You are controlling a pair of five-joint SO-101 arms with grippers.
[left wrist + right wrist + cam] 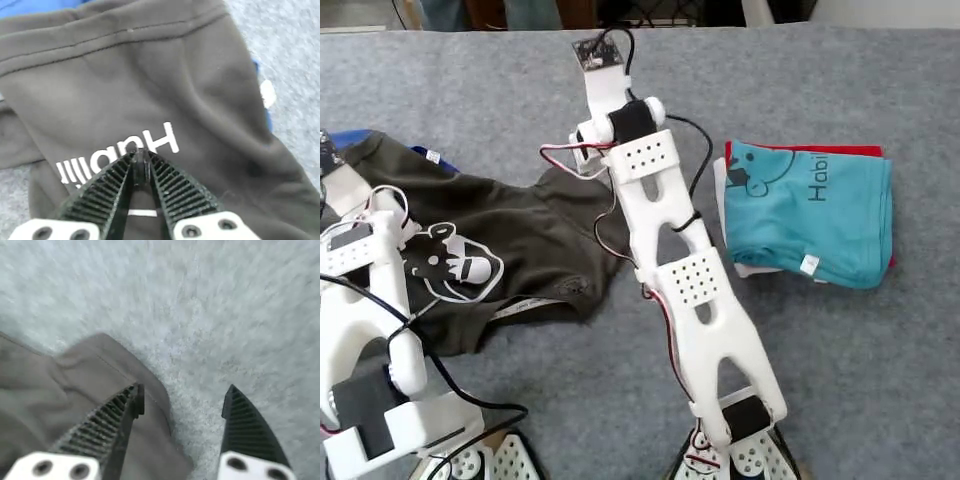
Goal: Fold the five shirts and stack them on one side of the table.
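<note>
A dark olive shirt (510,250) with a white cartoon print lies spread and rumpled on the left half of the grey table. My left gripper (139,165) is shut, its tips above that shirt's cloth (150,85) next to the white lettering. My left arm (370,270) stands over the shirt's left part. My right gripper (185,395) is open just over the table, one finger above the shirt's sleeve edge (100,375), the other above bare cloth-covered table. In the high view the right gripper (583,150) is at the shirt's far right sleeve.
A folded stack sits at the right: a teal shirt (805,215) on top of a red one (860,151) and a white one (750,268). A blue shirt (360,135) peeks out under the dark one, its blue edge (265,115) close by. The right arm (685,270) crosses the table's middle.
</note>
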